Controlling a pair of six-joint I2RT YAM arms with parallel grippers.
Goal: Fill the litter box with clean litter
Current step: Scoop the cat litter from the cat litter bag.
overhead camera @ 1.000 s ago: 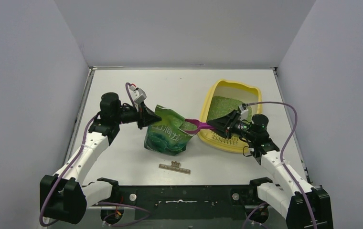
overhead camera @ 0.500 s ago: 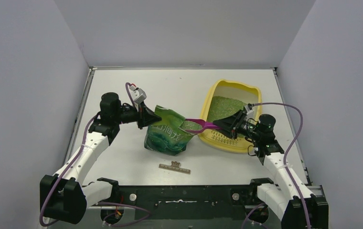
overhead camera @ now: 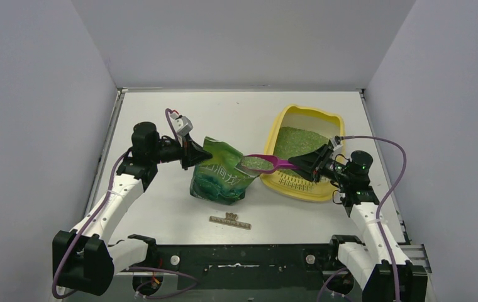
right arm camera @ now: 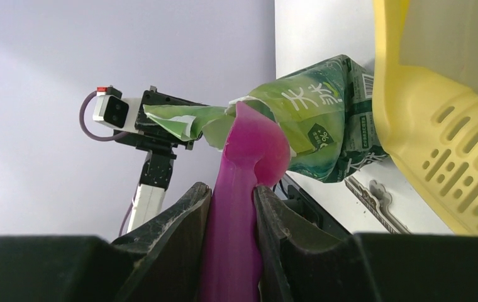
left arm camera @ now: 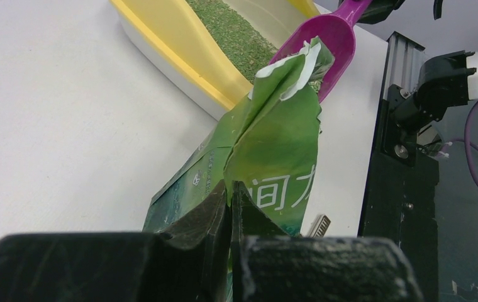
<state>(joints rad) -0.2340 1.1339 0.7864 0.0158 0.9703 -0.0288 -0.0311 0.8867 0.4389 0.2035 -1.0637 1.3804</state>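
**Top view, left to right.** Left of centre, the left gripper [overhead camera: 194,154] is pinched fully closed on the torn upper edge of the green bag [overhead camera: 221,179] and holds its mouth up. The left wrist view shows both fingers pressed together on the foil. The bag stands on the white table [overhead camera: 161,113].

At centre, the pink scoop [overhead camera: 273,165] has its bowl at the bag's mouth. The bowl carries a load of litter [overhead camera: 255,163].

Just right of centre, the right gripper [overhead camera: 300,165] is closed partway, gripping the scoop's handle. The right wrist view shows the handle clamped between both fingers.

Further right lies the yellow litter box [overhead camera: 315,111], flat on the table. Litter already covers much of its floor, and the slotted end is toward the lower edge of the frame.

**Key relation:** the scoop's long axis runs left to right, bowl at left and handle at right. The box lies directly right of the bowl, and the handle crosses above the box's left rim. The right arm is the nearer one. The load probably needs to travel rightward past that rim before tipping, or it may spill onto the table
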